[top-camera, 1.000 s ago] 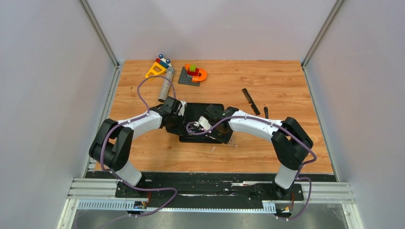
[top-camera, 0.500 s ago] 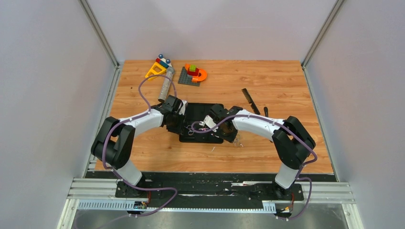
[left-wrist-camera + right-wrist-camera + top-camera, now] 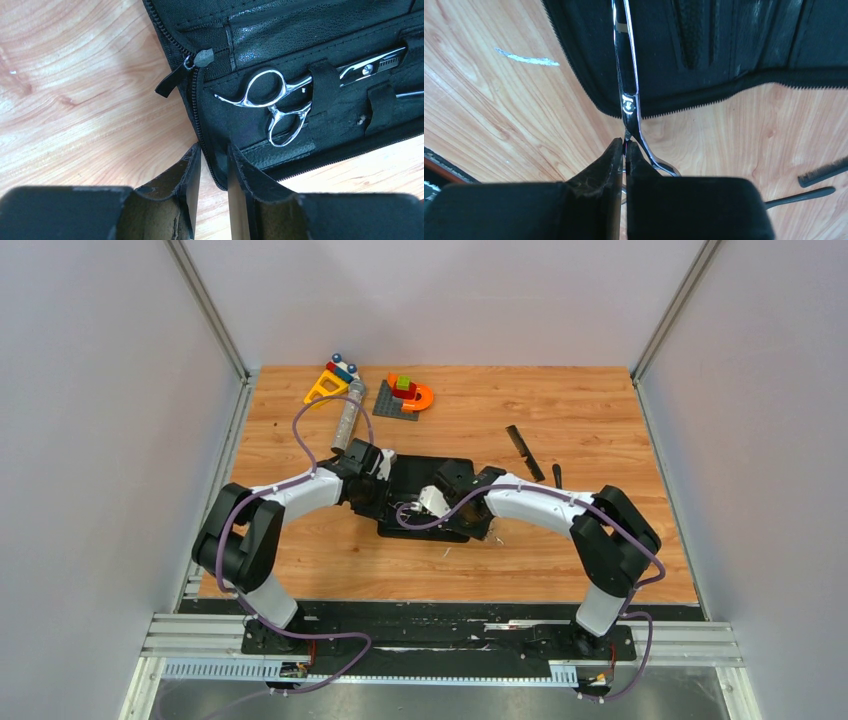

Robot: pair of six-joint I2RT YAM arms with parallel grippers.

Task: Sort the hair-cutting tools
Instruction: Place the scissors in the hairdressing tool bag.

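An open black zip case [image 3: 425, 472] lies mid-table. One pair of silver scissors [image 3: 276, 99] is tucked under its elastic loops. My left gripper [image 3: 214, 152] is part open around the case's zip edge at its left near corner, which also shows in the top view [image 3: 373, 512]. My right gripper [image 3: 625, 146] is shut on the handle of a second pair of silver scissors [image 3: 628, 75]; the blades lie over the case's inside. From above it [image 3: 474, 524] is at the case's right edge. A long black comb [image 3: 523, 452] and a shorter black tool [image 3: 556, 476] lie on the wood to the right.
A grey cylinder [image 3: 346, 422] lies behind the left gripper. Colourful toy blocks [image 3: 331, 383] and a grey plate with bricks [image 3: 403, 397] are at the far edge. Grey walls stand on both sides. The combs also show in the right wrist view [image 3: 822, 172].
My right gripper has moved left toward the case with the scissors, pushing the blades further over the case. The left gripper has held its place on the case edge.
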